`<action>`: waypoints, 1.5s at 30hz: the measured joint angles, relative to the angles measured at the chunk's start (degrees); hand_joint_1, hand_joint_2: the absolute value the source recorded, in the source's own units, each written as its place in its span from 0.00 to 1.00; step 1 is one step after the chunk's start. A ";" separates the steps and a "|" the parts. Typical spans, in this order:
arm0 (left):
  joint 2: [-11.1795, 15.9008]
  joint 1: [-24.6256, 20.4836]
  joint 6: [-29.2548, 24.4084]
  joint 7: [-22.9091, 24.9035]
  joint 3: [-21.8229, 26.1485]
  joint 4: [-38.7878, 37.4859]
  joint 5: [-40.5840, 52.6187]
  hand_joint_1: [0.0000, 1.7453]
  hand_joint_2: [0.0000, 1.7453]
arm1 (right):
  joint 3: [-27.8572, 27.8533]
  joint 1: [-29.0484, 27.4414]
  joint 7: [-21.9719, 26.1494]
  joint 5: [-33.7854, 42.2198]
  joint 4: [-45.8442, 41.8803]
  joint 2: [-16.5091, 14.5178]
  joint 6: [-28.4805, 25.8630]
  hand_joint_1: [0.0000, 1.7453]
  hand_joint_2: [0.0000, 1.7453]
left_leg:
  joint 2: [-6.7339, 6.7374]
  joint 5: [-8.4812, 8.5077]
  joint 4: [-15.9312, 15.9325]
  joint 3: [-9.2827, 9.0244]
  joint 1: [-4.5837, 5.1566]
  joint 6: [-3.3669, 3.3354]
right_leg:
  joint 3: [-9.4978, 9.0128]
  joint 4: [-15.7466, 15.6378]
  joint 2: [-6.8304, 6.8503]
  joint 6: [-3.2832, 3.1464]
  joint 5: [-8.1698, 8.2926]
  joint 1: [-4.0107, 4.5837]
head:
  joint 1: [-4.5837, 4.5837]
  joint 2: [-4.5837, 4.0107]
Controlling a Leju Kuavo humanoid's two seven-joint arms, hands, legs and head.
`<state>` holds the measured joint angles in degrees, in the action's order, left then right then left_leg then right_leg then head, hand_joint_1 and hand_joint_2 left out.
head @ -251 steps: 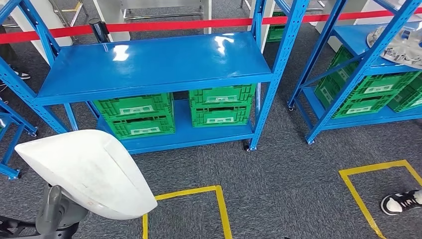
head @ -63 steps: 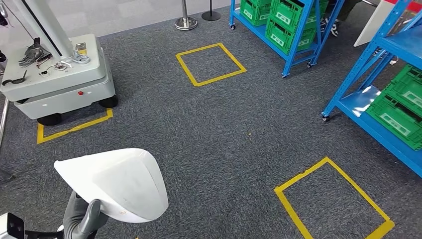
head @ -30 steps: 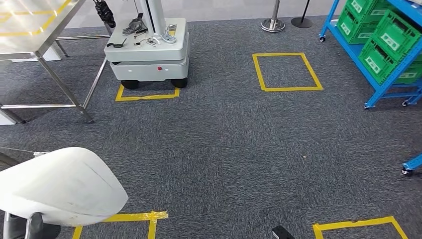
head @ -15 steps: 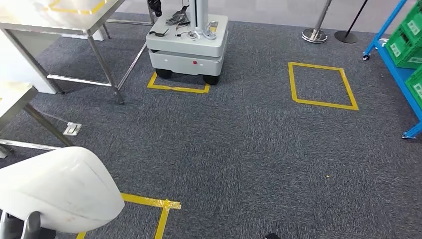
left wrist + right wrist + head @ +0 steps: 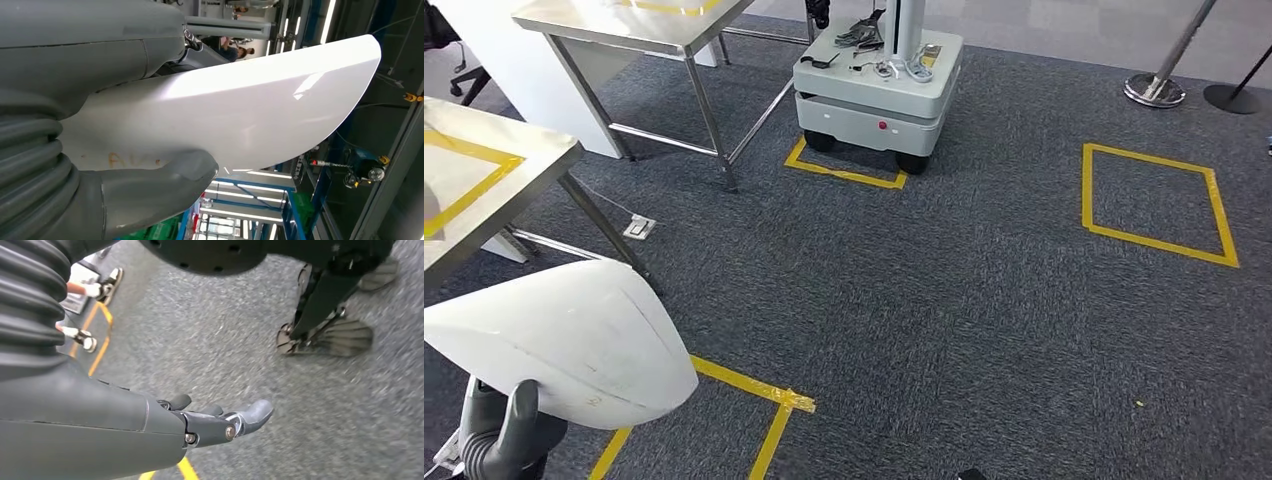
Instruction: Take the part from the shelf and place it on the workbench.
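Here, the white part (image 5: 240, 105) is gripped by the left hand (image 5: 100, 165): in the left wrist view the thick grey thumb (image 5: 165, 182) is pressed against one face of the shell while the rest of the hand is laid against the other, so that the part is clamped between them. In the head view the same hand (image 5: 499, 440) is seen under the part (image 5: 559, 340), which is carried low on the left, above the grey carpet (image 5: 984, 300) and well off any surface.

The right hand (image 5: 220, 422) is held over the carpet with nothing in it, its fingers (image 5: 255, 412) stretched out and slightly parted.

Further out, a steel workbench (image 5: 484, 215) with a yellow tape mark on its top is seen just beyond the part, its near corner close to the shell's upper edge. A second steel table (image 5: 614, 22) is set behind it. A grey wheeled cart (image 5: 874, 85) with small tools on its top is parked over a yellow tape outline, and another yellow tape square (image 5: 1154, 205) is laid on the carpet to the right.
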<state>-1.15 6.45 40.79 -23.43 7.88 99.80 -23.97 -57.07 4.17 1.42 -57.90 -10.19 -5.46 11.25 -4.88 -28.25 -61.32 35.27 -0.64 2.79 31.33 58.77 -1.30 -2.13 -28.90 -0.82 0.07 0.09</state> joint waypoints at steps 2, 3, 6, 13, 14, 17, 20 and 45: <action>0.32 -0.75 -0.29 0.27 -0.08 -0.24 -0.71 1.00 1.00 | -0.73 -0.28 -2.67 0.88 0.00 -0.02 -1.10 0.00 1.00 | 3.55 -3.50 -6.77 3.13 0.14 0.19 | -0.01 -0.14 1.67 -0.50 0.01 0.25 | -0.27 0.00; 0.39 -1.01 -0.44 0.43 -0.12 -0.38 -0.97 1.00 1.00 | -1.20 -0.44 -4.08 1.42 0.00 -0.02 -1.70 0.00 1.00 | 4.24 -5.01 -10.52 4.82 0.13 0.27 | 0.00 -0.11 2.59 -0.61 -0.06 0.42 | -0.29 0.00; 0.56 -1.37 -1.19 0.91 -0.19 -0.66 -1.20 1.00 1.00 | -2.72 -0.62 -7.27 3.31 0.00 -0.09 -3.19 0.00 1.00 | 4.88 -3.63 -11.10 4.67 0.18 0.02 | -0.15 -0.01 5.14 -0.81 -0.36 0.77 | -0.30 0.00; 2.35 -3.90 -2.92 0.81 -0.20 -0.96 -1.97 1.00 1.00 | -5.60 -0.44 -8.62 5.90 0.00 -0.86 -4.23 0.00 1.00 | 7.93 1.28 2.83 -2.19 1.27 -2.44 | -1.25 -0.03 9.44 0.48 -1.25 1.29 | -0.27 0.00; 2.62 -4.25 -3.12 0.61 -0.18 -1.06 -2.17 1.00 1.00 | -5.70 -0.38 -8.48 5.86 0.00 -0.95 -4.06 0.00 1.00 | 7.18 1.50 3.11 -2.31 1.02 -2.71 | -1.22 0.44 8.60 0.81 -1.74 1.24 | -0.23 0.00; 3.02 -5.35 -3.92 0.16 -0.13 -1.21 -2.35 1.00 1.00 | -5.97 -0.37 -7.13 5.65 0.00 -1.16 -3.39 0.00 1.00 | 4.95 2.07 3.55 -2.45 0.43 -3.33 | 2.46 8.57 2.88 1.63 -6.02 0.79 | 0.13 0.00; 3.12 -5.46 -4.91 0.00 0.02 -1.01 -2.22 1.00 1.00 | -6.14 -0.59 -5.37 4.99 0.00 -1.32 -2.69 0.00 1.00 | 2.36 2.21 3.27 -2.08 0.36 -3.36 | 6.84 16.25 1.52 1.90 -7.69 0.49 | 0.25 0.00; 7.86 -6.09 -5.59 -2.22 1.50 -1.60 -5.87 1.00 1.00 | -5.33 0.06 0.17 2.16 0.00 -2.10 -0.25 0.00 1.00 | 6.67 1.78 3.13 -2.20 0.74 -2.55 | -0.17 1.29 7.77 1.33 -1.44 1.02 | -0.08 0.00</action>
<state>6.72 0.36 35.20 -25.65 9.38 98.21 -29.84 -62.41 4.23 1.59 -55.74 -10.19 -7.56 11.00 1.79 -26.47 -58.20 33.06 0.10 0.24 31.16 60.06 6.47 -0.80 -30.34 0.19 -0.01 0.09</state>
